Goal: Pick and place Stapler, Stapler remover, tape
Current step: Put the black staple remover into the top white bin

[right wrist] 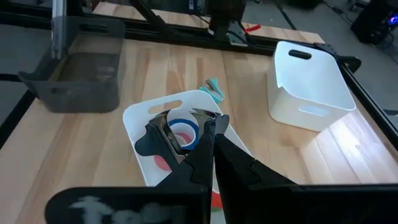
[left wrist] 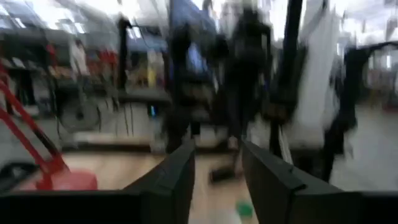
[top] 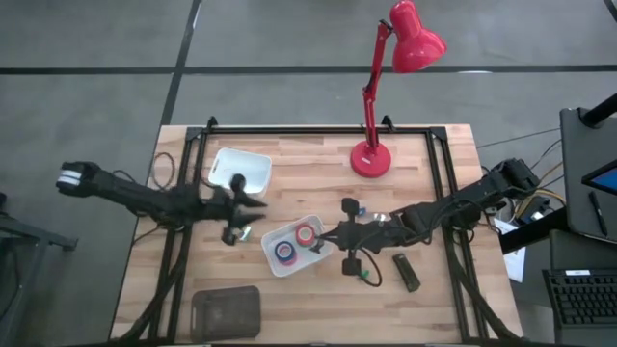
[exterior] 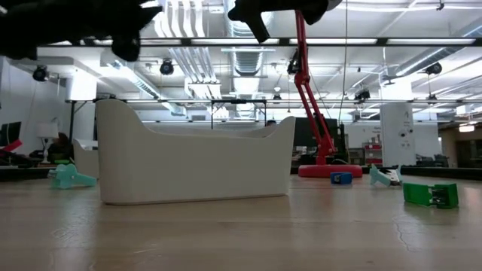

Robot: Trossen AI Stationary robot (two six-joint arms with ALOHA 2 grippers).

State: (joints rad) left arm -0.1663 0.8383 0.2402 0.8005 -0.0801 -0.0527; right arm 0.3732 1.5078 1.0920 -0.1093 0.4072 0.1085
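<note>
My right gripper [right wrist: 214,121] is shut on a black staple remover [right wrist: 163,135] with chrome claws, and holds it over a white tray [top: 273,260] in the middle of the table. In the tray lie a blue tape roll [right wrist: 186,132] and a red one [top: 306,234]. The black stapler [top: 406,272] lies flat on the table right of the tray. My left gripper [top: 256,207] stands open and empty in the air just left of the tray, between it and the white bin [top: 239,171]; in the left wrist view [left wrist: 217,163] nothing is between its fingers. My right gripper pinches the staple remover between its two shut fingers by its black handle. The fingers come from the table's right side and slant downward. The remover sticks out sideways from the fingertips, lifted clear above the tray and the tape rolls.
A dark grey bin [top: 227,310] stands at the near left. The red desk lamp [top: 370,159] has its base at the far middle. A small teal object [right wrist: 213,89] lies just left of the tray. A green object [exterior: 431,194] lies near the stapler. A black frame [top: 318,131] edges the table.
</note>
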